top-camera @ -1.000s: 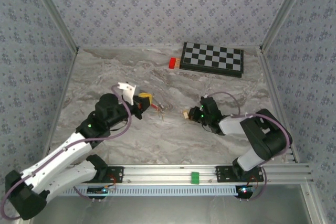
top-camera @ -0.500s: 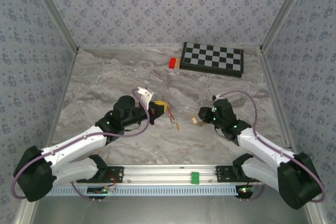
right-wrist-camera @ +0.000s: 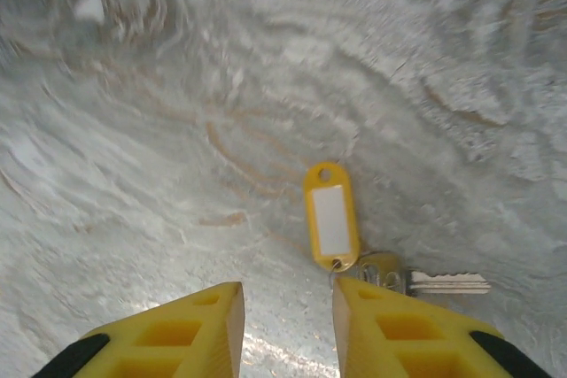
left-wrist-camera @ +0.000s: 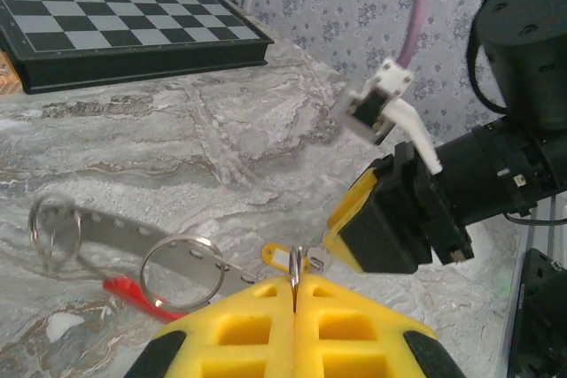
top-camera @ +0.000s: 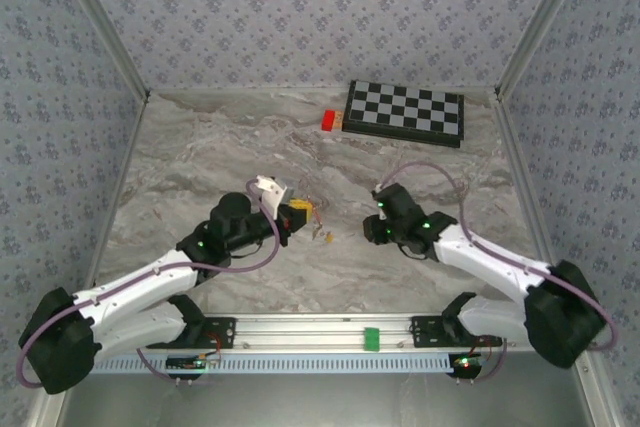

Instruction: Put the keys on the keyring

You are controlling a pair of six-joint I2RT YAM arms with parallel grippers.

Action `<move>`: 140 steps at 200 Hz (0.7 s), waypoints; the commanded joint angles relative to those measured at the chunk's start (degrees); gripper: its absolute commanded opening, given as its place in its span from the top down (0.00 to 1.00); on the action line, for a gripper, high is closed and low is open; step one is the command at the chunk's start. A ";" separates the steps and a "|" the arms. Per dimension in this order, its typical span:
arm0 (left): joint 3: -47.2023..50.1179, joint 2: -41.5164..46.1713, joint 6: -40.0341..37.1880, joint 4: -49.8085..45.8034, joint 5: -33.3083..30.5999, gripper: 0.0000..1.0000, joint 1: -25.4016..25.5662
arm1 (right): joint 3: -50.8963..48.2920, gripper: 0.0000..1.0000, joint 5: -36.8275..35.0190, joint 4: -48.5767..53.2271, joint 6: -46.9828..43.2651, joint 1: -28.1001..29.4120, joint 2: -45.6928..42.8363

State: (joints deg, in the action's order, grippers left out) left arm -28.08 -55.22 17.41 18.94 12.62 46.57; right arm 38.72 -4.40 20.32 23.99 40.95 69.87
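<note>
Left pincer (left-wrist-camera: pixel 294 298): clenched on a thin metal edge at the pad seam, judged to be part of the keyring (left-wrist-camera: pixel 182 267), whose perforated strap, wire loops and red section trail to its left. Right pincer (right-wrist-camera: pixel 288 312): released, hovering over a key (right-wrist-camera: pixel 443 283) lying flat on the table (right-wrist-camera: pixel 133 130), joined to a yellow tag (right-wrist-camera: pixel 331 217). Handling judgement: key light, rigid, slick and low-lying; best taken by the head or the tag's edge. Folded chessboard (top-camera: pixel 405 112) and red block (top-camera: pixel 328 120) lie far back, close together

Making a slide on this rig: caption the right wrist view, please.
Open right gripper poised over a yellow plastic key tag joined to a silver metal key on the marble-patterned table.
</note>
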 commanded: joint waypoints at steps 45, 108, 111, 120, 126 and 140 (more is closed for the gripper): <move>1.61 6.51 0.08 2.68 -4.46 1.00 0.20 | 10.97 0.68 -16.00 14.40 -10.17 8.12 12.43; 2.15 8.85 0.38 2.25 -5.38 1.00 0.28 | 16.28 0.68 -15.68 21.45 -17.23 8.98 16.31; 2.15 9.02 0.35 2.20 -5.40 1.00 0.35 | 16.43 0.67 -15.78 21.71 -17.56 9.12 16.61; 2.23 9.22 0.52 2.17 -5.35 1.00 0.28 | 16.26 0.67 -17.30 22.30 -18.11 9.91 17.75; 2.32 9.40 0.67 2.29 -5.41 1.00 0.30 | 16.13 0.68 -18.27 22.30 -18.40 10.38 18.37; 2.33 9.52 0.78 2.19 -5.49 1.00 0.32 | 16.12 0.68 -20.11 23.04 -17.68 11.52 20.27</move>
State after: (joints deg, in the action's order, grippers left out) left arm -25.76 -46.92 17.63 19.51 7.86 46.63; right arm 54.00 -20.32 38.37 8.01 50.68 87.26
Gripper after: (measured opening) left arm 0.045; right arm 0.325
